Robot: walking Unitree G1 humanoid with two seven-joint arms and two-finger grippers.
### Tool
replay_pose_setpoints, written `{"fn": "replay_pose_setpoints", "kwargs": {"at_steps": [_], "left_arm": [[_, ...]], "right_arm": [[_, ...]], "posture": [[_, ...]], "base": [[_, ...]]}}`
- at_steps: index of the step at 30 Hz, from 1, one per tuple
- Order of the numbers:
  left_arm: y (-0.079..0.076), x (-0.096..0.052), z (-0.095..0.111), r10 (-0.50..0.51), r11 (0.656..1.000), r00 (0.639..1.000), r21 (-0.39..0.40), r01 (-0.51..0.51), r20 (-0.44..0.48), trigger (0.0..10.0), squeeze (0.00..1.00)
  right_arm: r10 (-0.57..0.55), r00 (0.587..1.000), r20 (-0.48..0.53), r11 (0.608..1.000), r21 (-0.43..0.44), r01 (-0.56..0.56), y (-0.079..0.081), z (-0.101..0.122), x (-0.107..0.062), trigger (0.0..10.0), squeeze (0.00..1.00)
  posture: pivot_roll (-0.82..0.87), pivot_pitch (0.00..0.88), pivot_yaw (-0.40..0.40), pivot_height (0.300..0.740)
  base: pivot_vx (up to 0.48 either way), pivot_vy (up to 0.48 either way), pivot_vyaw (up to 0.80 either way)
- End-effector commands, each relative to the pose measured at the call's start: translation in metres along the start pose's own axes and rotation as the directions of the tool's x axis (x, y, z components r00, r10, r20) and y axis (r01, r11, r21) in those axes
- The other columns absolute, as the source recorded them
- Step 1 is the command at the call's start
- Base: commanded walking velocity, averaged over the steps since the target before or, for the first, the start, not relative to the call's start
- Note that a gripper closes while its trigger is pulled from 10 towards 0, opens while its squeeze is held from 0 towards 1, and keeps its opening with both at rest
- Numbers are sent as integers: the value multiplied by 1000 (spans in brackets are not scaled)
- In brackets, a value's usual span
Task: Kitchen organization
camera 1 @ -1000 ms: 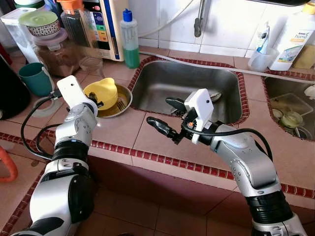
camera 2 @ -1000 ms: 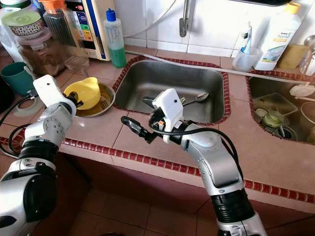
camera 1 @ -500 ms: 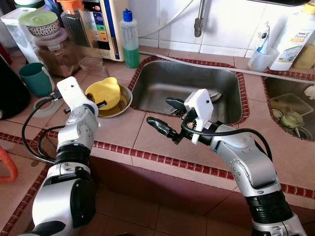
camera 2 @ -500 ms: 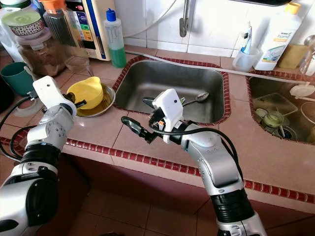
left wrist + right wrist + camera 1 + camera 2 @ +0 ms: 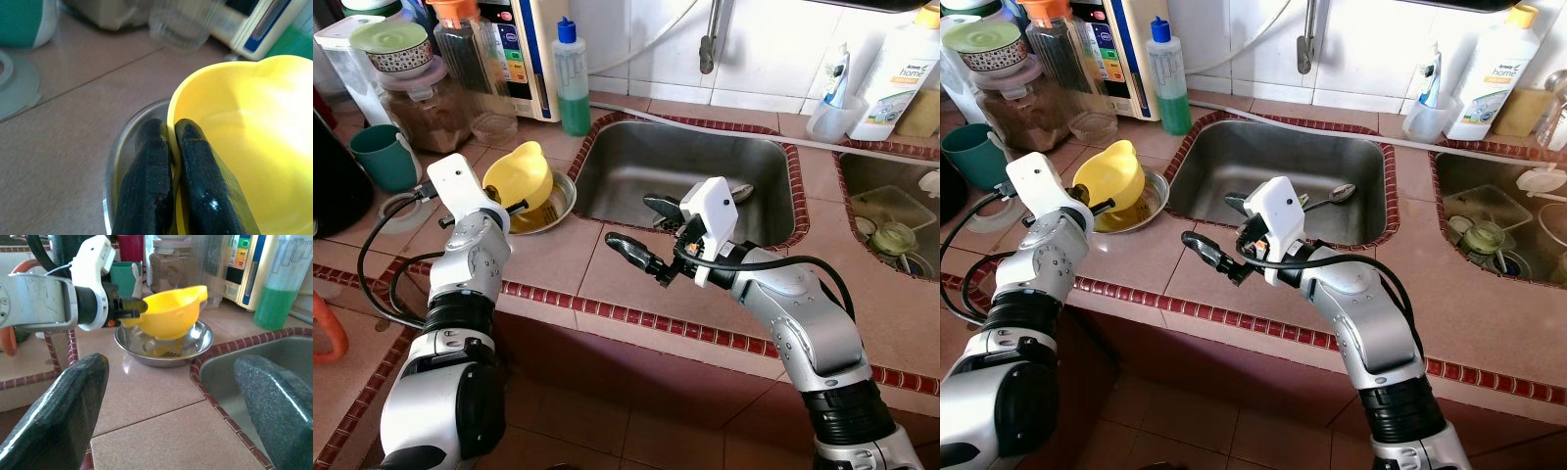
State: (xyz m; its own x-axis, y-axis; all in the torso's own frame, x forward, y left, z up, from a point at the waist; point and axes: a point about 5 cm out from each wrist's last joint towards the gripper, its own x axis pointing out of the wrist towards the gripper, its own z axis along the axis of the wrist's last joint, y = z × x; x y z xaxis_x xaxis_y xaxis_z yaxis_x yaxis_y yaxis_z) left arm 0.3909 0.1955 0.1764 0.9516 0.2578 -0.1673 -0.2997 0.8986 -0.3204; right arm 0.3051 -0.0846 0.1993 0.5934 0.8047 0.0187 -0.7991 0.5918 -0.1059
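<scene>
Head views: left pincer [image 5: 512, 207] clamps the yellow bowl's [image 5: 519, 173] rim and, versus a second ago, has tipped it up off the steel dish [image 5: 560, 201] on the worktop [image 5: 558, 259] (lift-out under way). Left wrist view: fingers [image 5: 146, 181] closed on the rim. Right wrist view: right pincer [image 5: 171, 396] hovers spread, empty, beside the sink [image 5: 685, 166].

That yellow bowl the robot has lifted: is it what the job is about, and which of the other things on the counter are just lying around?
In the job:
- yellow bowl, pinched at its rim by the left gripper
- steel dish beneath it
- right gripper, open over the counter

Lying about:
- green soap bottle
- teal mug
- spoon in the sink
</scene>
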Motion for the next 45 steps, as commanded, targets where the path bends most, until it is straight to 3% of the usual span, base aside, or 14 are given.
{"fn": "replay_pose_setpoints", "kwargs": {"at_steps": [1, 6, 12, 13, 16, 22, 23, 25, 30, 35, 37, 43, 44, 45], "left_arm": [[-4, -2, 6, -31, 1000, 998, -3, 31, 56, 0, 0], [-10, -7, 14, -91, 996, 984, 26, 88, 156, 0, 0], [-21, -14, 24, -182, 977, 942, 158, 141, 284, 0, 0], [-26, -19, 25, -225, 960, 916, 235, 150, 334, 0, 0], [-30, -22, 26, -247, 947, 897, 287, 143, 366, 0, 0], [-48, -37, 26, -354, 878, 815, 462, 122, 458, 0, 0], [-48, -37, 26, -354, 878, 815, 462, 122, 458, 0, 0], [-58, -43, 21, -412, 846, 783, 515, 139, 466, 0, 0], [-80, -57, 11, -509, 802, 723, 562, 202, 467, 0, 0], [-94, -68, 1, -566, 770, 686, 589, 244, 456, 0, 0], [-102, -76, -4, -603, 748, 655, 608, 265, 456, 0, 0], [-109, -85, -9, -633, 729, 629, 622, 287, 452, 0, 0], [-110, -86, -10, -634, 729, 628, 620, 289, 452, 0, 0], [-110, -87, -10, -635, 729, 626, 620, 291, 453, 0, 0]], "right_arm": [[-12, 1000, 5, 1000, -5, 12, -3, 2, 0, 10000, 0], [-60, 998, 15, 998, 22, 59, -10, 2, 0, 10000, 0], [-216, 976, 23, 972, 100, 213, -30, 2, 0, 10000, 0], [-276, 961, 31, 953, 136, 269, -37, 4, 1, 10000, 0], [-319, 947, 30, 935, 171, 309, -41, 5, 2, 10000, 0], [-373, 927, 29, 889, 299, 348, -46, 10, 10, 10000, 0], [-373, 927, 29, 889, 299, 348, -46, 10, 10, 10000, 0], [-383, 923, 40, 867, 360, 344, -47, 14, 13, 10000, 0], [-413, 909, 56, 795, 509, 330, -51, 21, 19, 10000, 0], [-416, 908, 56, 775, 544, 321, -51, 23, 23, 10000, 0], [-414, 909, 47, 769, 552, 322, -51, 23, 25, 10000, 0], [-427, 904, 27, 753, 563, 339, -52, 21, 26, 10000, 0], [-434, 901, 22, 749, 564, 347, -53, 20, 26, 3922, 0], [-441, 897, 14, 744, 564, 357, -54, 19, 25, 2314, 0]], "posture": [[-29, 80, 59, 740], [-28, 81, 59, 740], [-26, 82, 57, 740], [-26, 82, 56, 740], [-27, 83, 56, 740], [-31, 84, 54, 740], [-31, 84, 54, 740], [-35, 85, 54, 740], [-38, 86, 53, 740], [-37, 86, 52, 740], [-36, 87, 52, 740], [-36, 87, 53, 740], [-36, 87, 53, 740], [-36, 87, 54, 740]], "base": [[0, 0, 0], [0, 0, 0], [0, 0, 0], [0, 0, 0], [0, 0, 0], [0, 0, 0], [0, 0, 0], [0, 0, 0], [0, 0, 0], [0, 0, 0], [0, 0, 0], [0, 0, 0], [0, 0, 0], [0, 0, 0]]}}
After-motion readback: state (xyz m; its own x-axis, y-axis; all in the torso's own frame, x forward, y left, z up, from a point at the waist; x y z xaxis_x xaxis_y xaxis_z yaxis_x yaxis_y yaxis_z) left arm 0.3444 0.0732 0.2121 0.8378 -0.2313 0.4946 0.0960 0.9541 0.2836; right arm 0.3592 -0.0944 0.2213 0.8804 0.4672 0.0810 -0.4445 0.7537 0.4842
